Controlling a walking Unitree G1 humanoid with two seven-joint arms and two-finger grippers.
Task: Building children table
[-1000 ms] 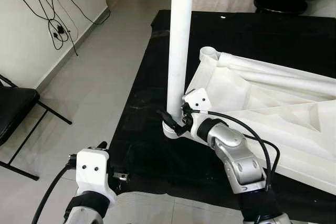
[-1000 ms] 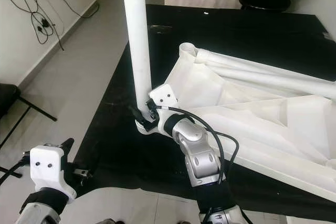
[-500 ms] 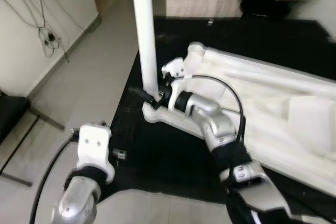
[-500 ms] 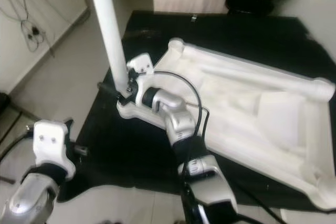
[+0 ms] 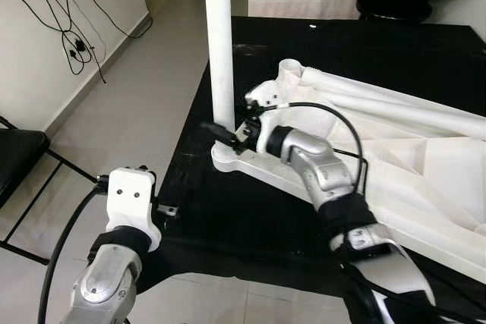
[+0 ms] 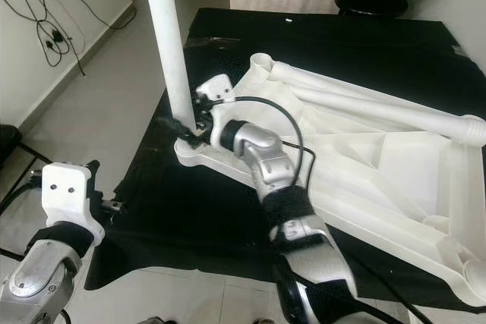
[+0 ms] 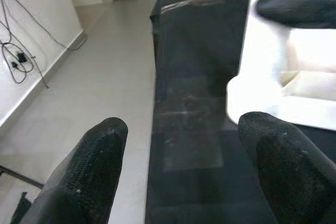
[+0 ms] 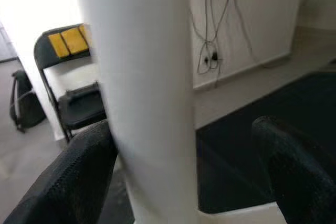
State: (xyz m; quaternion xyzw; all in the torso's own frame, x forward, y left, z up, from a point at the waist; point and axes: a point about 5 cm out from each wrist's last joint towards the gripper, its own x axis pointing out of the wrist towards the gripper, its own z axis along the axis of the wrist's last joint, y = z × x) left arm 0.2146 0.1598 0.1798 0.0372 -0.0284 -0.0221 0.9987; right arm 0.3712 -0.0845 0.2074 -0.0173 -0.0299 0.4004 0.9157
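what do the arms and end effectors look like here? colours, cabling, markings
Both arms are silver metal with black joint bands. Each wrist carries a white, boxy camera housing with two small dark dots. A black cable loops along each forearm. The left end effector and right end effector each have two long black fingers with finely textured, rounded tips.

— How is the robot's body built?
— Two silver arms are seen, each jointed from rounded metallic segments with black bands between them. A white, boxy wrist housing marked by two small dark screw dots is carried above the left gripper (image 5: 144, 210).

— And the cabling?
— A black cable is looped from the right forearm to the white housing by the right gripper (image 5: 220, 133); another is run along the left arm, at 7 o'clock.

— The fingers?
— Long, black, rounded and finely textured fingers (image 7: 94, 161) are shown.
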